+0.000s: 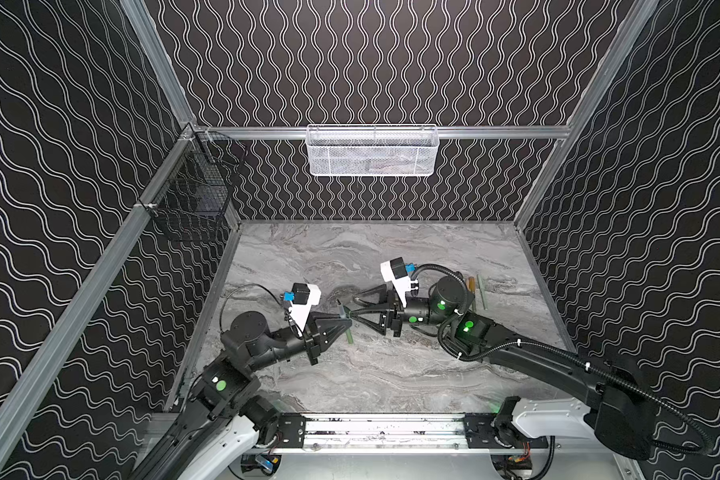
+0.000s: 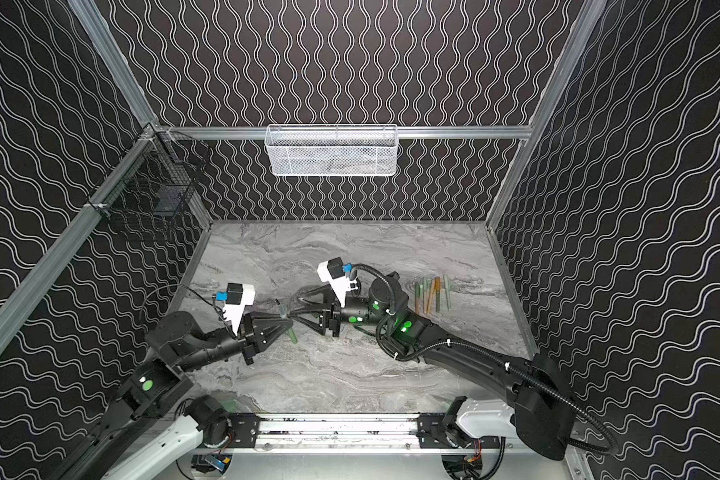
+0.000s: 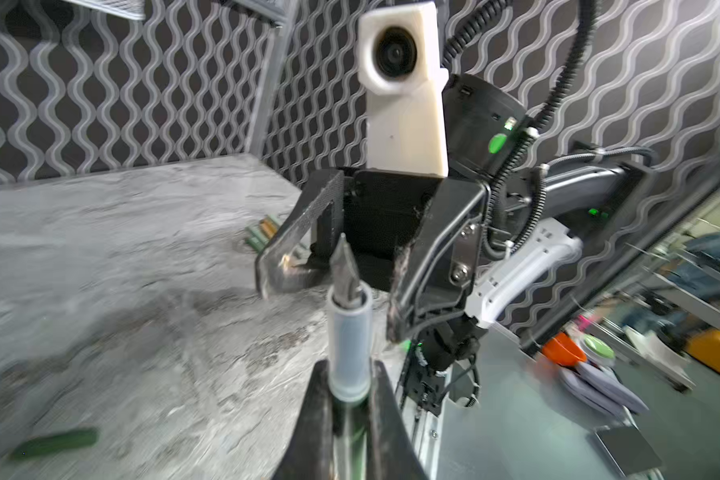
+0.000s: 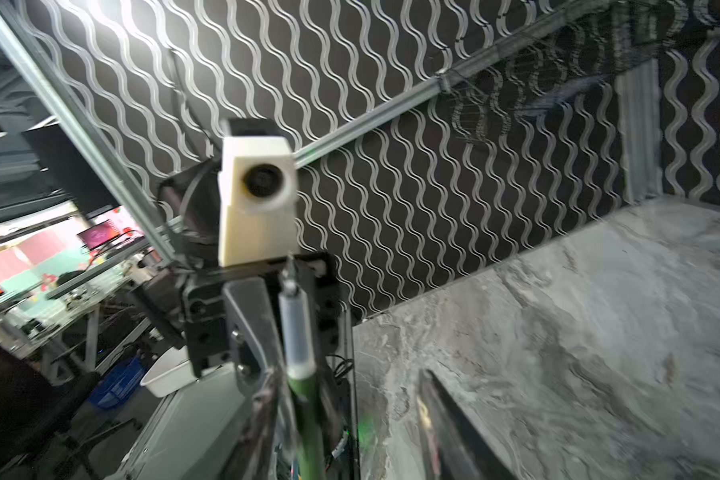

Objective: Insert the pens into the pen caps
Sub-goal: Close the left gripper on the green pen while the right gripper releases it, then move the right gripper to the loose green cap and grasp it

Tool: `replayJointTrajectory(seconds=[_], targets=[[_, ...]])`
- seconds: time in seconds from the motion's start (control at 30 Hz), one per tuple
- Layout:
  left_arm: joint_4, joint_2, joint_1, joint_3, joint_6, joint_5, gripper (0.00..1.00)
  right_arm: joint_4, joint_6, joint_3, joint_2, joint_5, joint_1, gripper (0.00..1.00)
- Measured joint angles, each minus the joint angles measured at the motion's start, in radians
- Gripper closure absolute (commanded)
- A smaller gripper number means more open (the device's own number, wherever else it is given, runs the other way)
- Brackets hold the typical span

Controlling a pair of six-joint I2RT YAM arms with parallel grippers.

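Marbled grey bench [image 1: 371, 374], black wavy-line walls all round. My landmark is the green pen [image 1: 350, 335], about mid-bench.

My left tool [image 1: 344, 321] is clamped tight on that pen. In the left wrist view both fingers [image 3: 314, 424] press on the green barrel. The clear section and dark nib stick out past them, nib bare. I can't tell whether the pen's lower end touches the bench.

My right tool [image 1: 353, 309] faces the pen from its right with jaws spread apart. Its fingertips sit just beside the nib end, and in the left wrist view the nib stands between them. Whether they touch the pen, I can't tell.

A row of pens [image 2: 431, 296] lies side by side on the bench, well right of the held pen, beyond the right arm's wrist. They are green, pale green, orange and tan. They are too small for me to tell if they are capped.

A dark green cap [image 3: 55, 442] lies flat on the bench near the held pen. It is blurred and shows in the left wrist view only.

A white mesh basket [image 1: 371, 151] hangs on the rear rail, far behind the pen. A black wire basket [image 1: 192, 191] hangs behind and left of it.
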Motion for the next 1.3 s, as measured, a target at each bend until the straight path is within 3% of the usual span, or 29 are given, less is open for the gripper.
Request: replayJointTrajectory(seconds=[0.2,0.47,0.73,1.07,1.3], targets=[[-0.294,0.007,0.009,0.114,0.063,-0.189,1.0,-0.215,-0.082,0.076,0.06,0.123,-0.032,0.39],[-0.477,-0.104,0.012,0.131,0.074,-0.42,1.0,-0.602,-0.213,0.364,0.407,0.327,-0.037,0.4],[-0.498,-0.195,0.012,0.108,0.077,-0.478,1.0,-0.848,-0.306,0.591,0.715,0.46,-0.036,0.41],[-0.494,-0.225,0.012,0.096,0.08,-0.477,1.0,-0.984,-0.358,0.771,0.905,0.551,-0.012,0.43],[-0.491,-0.24,0.012,0.095,0.083,-0.476,1.0,-1.023,-0.37,0.832,0.969,0.579,-0.001,0.58]])
